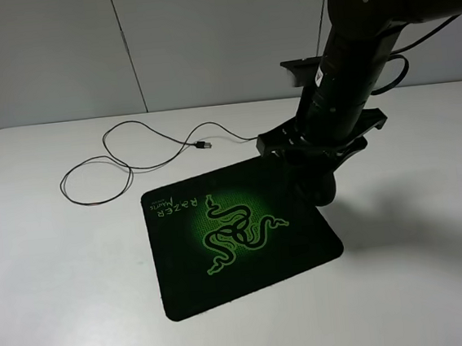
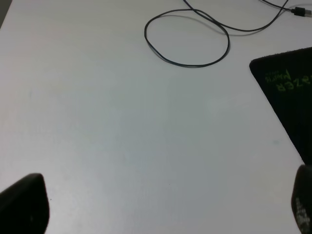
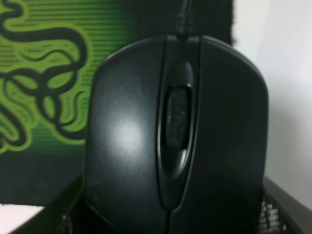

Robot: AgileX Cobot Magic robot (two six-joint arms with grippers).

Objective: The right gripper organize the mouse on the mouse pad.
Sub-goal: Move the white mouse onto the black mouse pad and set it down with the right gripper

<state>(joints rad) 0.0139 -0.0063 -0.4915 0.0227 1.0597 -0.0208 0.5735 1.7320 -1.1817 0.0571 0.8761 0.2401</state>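
The black mouse pad with its green snake logo lies mid-table. It also shows in the left wrist view and the right wrist view. My right gripper hangs over the pad's far right edge, shut on the glossy black mouse. In the right wrist view the mouse fills the frame between the two fingers, partly over the pad and partly over white table. It does not touch the pad. My left gripper is open and empty above bare table.
The mouse's thin black cable loops over the white table left of and behind the pad, ending in a USB plug. The loop and plug also show in the left wrist view.
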